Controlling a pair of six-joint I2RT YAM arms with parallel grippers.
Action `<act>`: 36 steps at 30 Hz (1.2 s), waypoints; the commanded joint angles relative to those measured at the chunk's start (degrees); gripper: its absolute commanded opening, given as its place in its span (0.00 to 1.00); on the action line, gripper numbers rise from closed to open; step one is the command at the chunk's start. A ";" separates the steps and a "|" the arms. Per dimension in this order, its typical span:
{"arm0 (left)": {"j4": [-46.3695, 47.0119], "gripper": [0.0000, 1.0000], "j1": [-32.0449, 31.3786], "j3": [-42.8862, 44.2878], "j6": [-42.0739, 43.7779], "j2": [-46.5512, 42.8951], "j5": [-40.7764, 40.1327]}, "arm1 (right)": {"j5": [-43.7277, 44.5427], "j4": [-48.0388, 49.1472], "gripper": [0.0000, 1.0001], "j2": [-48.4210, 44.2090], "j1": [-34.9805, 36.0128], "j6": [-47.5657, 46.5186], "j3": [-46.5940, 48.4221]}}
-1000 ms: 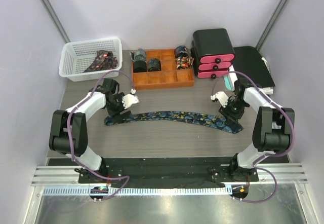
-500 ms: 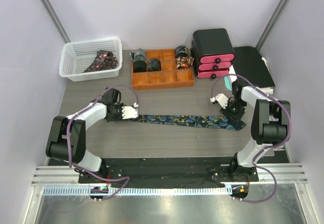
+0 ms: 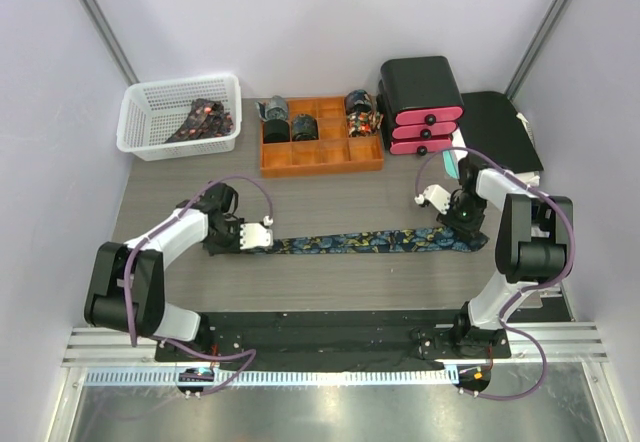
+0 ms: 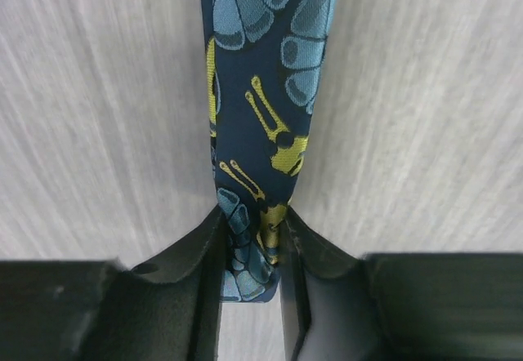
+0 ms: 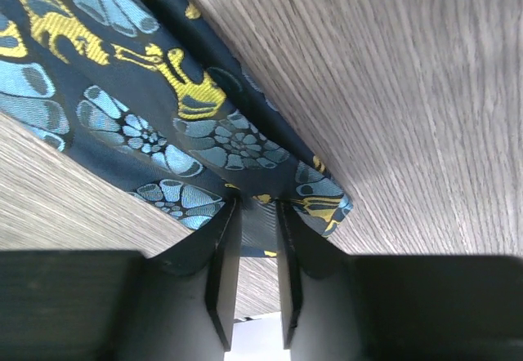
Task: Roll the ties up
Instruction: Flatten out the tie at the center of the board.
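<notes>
One tie [image 3: 365,241] lies flat across the table [image 3: 330,197], pattern up, stretched btwn the two arms. Left gripper [image 4: 252,234]: jaws clenched on the narrow end, fabric pinched btwn them. Right gripper [image 5: 255,214]: jaws clamped on the wide end, near its tip. Looks like the step is straightening the tie before the coil starts. To do it well: even tension, no twist, so the strip sits straight w/o ripples. Make the first turn tight and square to the length, else the roll cones out. The far end should feed slack slowly, not drag. Weave prob. slips, so grip firm. Finished rolls [image 3: 276,112] sit in the orange tray [image 3: 322,168], likely the goal spot.
</notes>
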 commanded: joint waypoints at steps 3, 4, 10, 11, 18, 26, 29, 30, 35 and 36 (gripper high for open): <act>-3.87 0.51 -0.16 0.84 -7.70 -1.95 1.38 | -2.63 1.81 0.40 0.01 -1.01 -1.40 -0.28; -4.58 0.55 -0.16 1.72 -8.76 -2.47 3.04 | -3.07 0.84 0.44 -0.78 -1.09 -0.96 0.86; -9.76 0.68 -0.16 9.71 -16.67 -8.01 8.76 | -8.34 -7.94 0.60 -8.07 -1.18 0.62 7.44; -10.03 0.68 -0.07 10.34 -17.64 -9.58 9.12 | -9.04 -9.09 0.61 -8.95 -1.18 0.71 8.24; -10.12 0.79 -0.07 11.04 -21.51 -12.50 12.37 | -10.54 -12.09 0.63 -10.90 -1.18 -0.96 8.61; -9.42 0.79 0.01 10.34 -23.36 -12.58 12.29 | -7.82 -10.24 0.52 2.18 -1.45 3.08 14.84; -9.33 0.79 -0.07 9.46 -23.53 -12.85 12.29 | -7.21 -10.68 0.53 5.09 -1.80 3.62 17.13; -9.15 0.79 -0.07 9.11 -23.53 -12.76 12.11 | -6.77 -10.68 0.54 6.06 -1.80 3.18 17.13; -8.19 0.79 0.01 7.27 -23.18 -13.03 11.76 | -5.53 -11.38 0.58 7.56 -1.80 1.16 16.51; -8.01 0.79 -0.07 7.09 -23.10 -12.76 11.76 | -5.19 -11.38 0.58 8.35 -1.80 1.07 16.60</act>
